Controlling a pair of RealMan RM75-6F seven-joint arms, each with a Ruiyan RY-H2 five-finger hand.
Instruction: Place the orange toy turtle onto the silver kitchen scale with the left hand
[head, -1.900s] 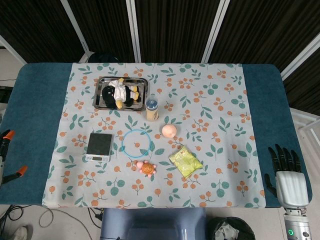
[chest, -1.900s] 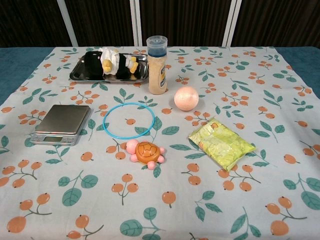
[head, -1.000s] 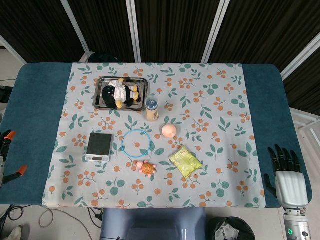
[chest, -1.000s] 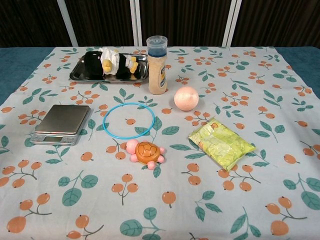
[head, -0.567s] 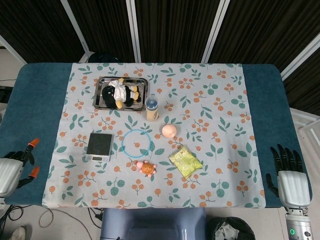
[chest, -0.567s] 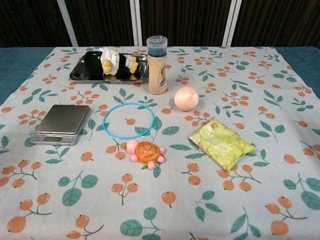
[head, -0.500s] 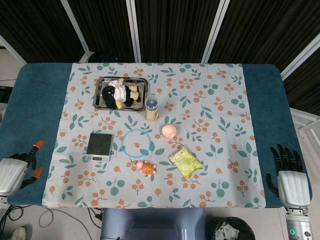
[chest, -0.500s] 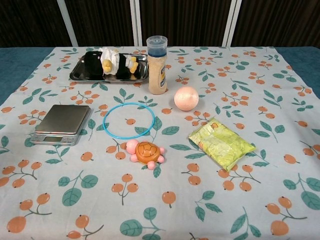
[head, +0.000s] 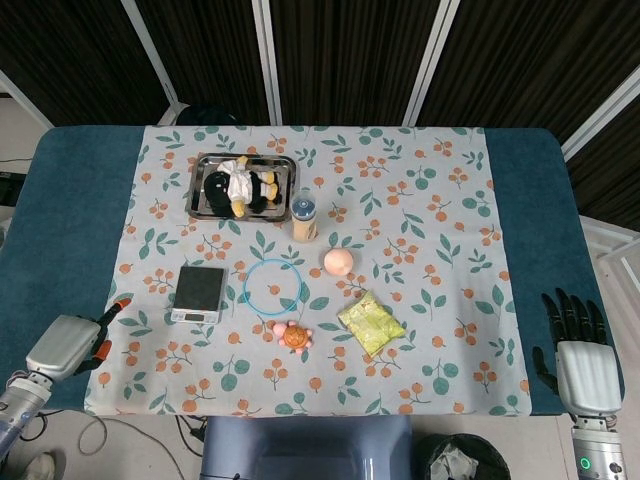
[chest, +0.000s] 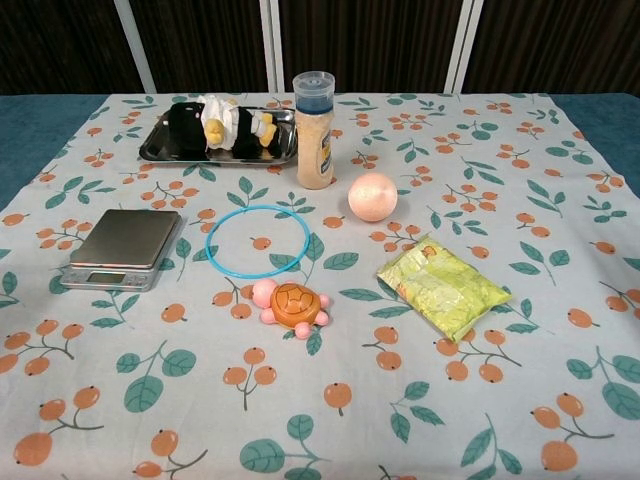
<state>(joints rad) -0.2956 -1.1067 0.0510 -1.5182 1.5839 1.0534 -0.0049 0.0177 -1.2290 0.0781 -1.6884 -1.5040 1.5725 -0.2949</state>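
The orange toy turtle (head: 292, 335) with pink feet lies on the floral cloth near the table's front edge, just below a blue ring; the chest view shows the turtle (chest: 290, 305) untouched. The silver kitchen scale (head: 199, 292) sits to its left, nothing on its platform (chest: 125, 238). My left hand (head: 68, 346) hovers over the blue table edge at the front left, well left of the scale, holding nothing, orange fingertips pointing toward the cloth. My right hand (head: 582, 352) stays at the front right corner, fingers straight and apart, empty. Neither hand appears in the chest view.
A blue ring (head: 274, 285) lies between scale and turtle. A yellow-green packet (head: 371, 322) and a peach ball (head: 339, 262) sit right of the turtle. A spice bottle (head: 305, 217) and a metal tray (head: 206, 161) with a plush toy stand further back.
My left hand has come in from the left edge of the head view, moving right toward the cloth. The right hand and all objects have stayed put.
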